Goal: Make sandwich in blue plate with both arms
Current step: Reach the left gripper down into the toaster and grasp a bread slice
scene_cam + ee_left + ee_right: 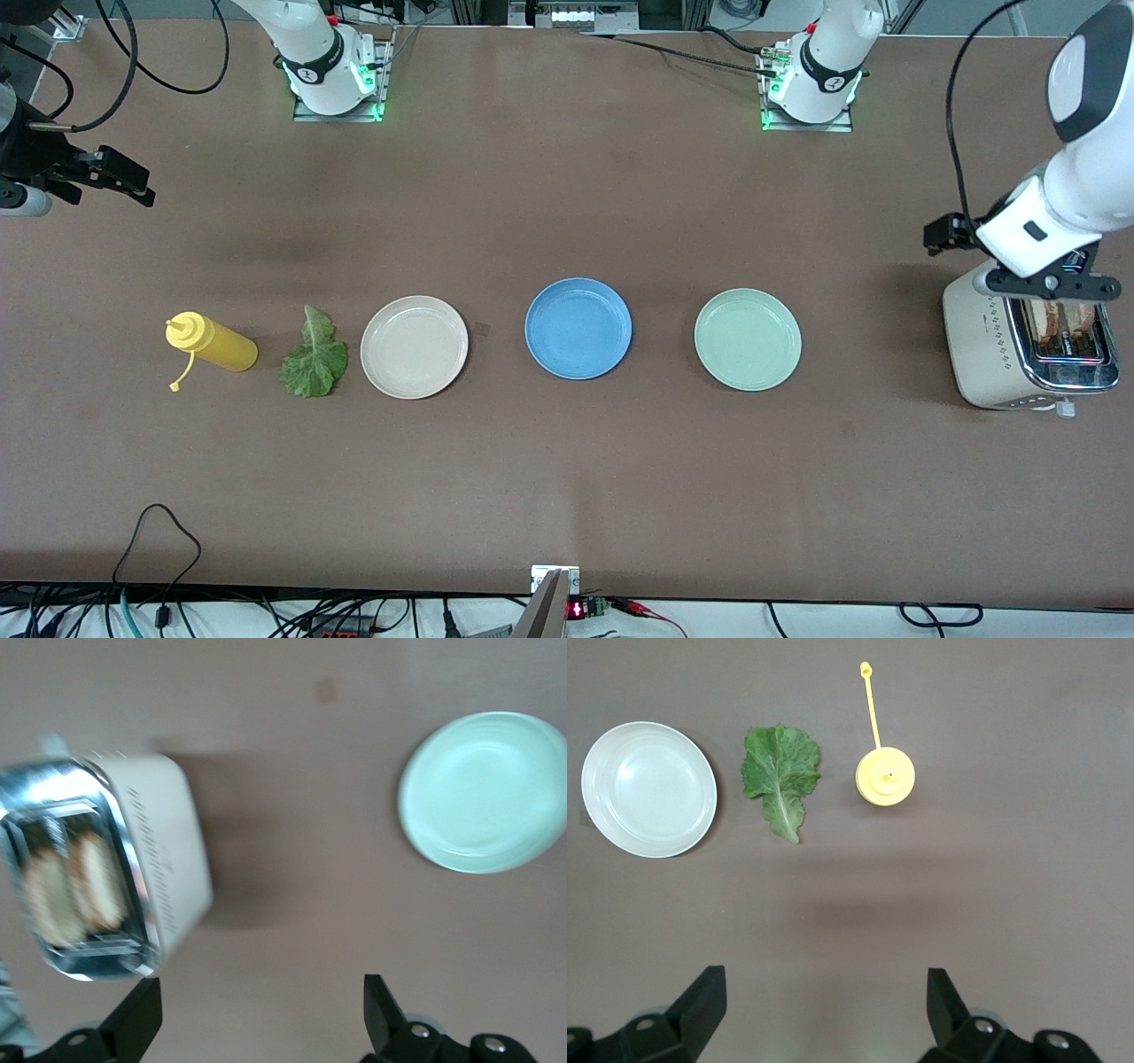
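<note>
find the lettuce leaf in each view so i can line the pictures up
Front view: the lettuce leaf lies on the table between the yellow squeeze bottle and the beige plate.
Left wrist view: not in it.
Right wrist view: the leaf lies between the bottle and the beige plate.
Shared landmark: the beige plate, beside the leaf in both of those views.

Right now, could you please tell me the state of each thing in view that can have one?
blue plate: empty, upright on the table.
beige plate: empty.
pale green plate: empty.
toaster: two bread slices standing in its slots.
lettuce leaf: lying flat on the table, untouched.
yellow squeeze bottle: upright, cap off and dangling by its strap.
left pincer: open, empty, over the toaster.
right pincer: open, empty, over the right arm's end of the table.
</note>
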Tool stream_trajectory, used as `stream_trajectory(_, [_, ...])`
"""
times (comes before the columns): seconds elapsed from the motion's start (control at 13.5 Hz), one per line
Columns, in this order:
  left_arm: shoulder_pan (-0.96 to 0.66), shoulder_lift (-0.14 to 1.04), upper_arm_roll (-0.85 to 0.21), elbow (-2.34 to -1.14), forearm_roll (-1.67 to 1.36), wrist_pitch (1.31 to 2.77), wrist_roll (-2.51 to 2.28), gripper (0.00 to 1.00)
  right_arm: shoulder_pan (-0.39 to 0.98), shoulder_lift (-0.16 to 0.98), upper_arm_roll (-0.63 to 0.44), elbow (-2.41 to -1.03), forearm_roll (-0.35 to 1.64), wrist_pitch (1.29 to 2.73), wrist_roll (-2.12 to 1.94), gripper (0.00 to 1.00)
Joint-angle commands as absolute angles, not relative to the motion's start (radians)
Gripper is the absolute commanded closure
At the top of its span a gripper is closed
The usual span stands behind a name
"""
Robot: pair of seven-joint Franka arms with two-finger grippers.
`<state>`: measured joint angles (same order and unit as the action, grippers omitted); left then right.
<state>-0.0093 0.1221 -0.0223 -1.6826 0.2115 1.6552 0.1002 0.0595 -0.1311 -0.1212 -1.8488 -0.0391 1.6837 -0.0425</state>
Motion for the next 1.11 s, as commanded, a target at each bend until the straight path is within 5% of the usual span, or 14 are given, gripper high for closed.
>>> stream_trajectory(0.0, [0.026,0.193,-0.023,-1.654,0.36,1.697,0.173,0.0,0.063,-0.149,-0.121,-1.848,-0.049,1.674,-0.04,0.0])
stream_trajectory(0.44, [0.222,0.239,-0.026,-1.845,0.43,1.989,0.238,0.12,0.06,-0.149,-0.123,-1.848,-0.048,1.677,-0.04,0.0])
stream_trajectory(1.03, [0.265,0.239,-0.031,-1.916,0.43,2.037,0.256,0.79,0.06,-0.149,-0.123,-1.848,-0.049,1.678,-0.04,0.0])
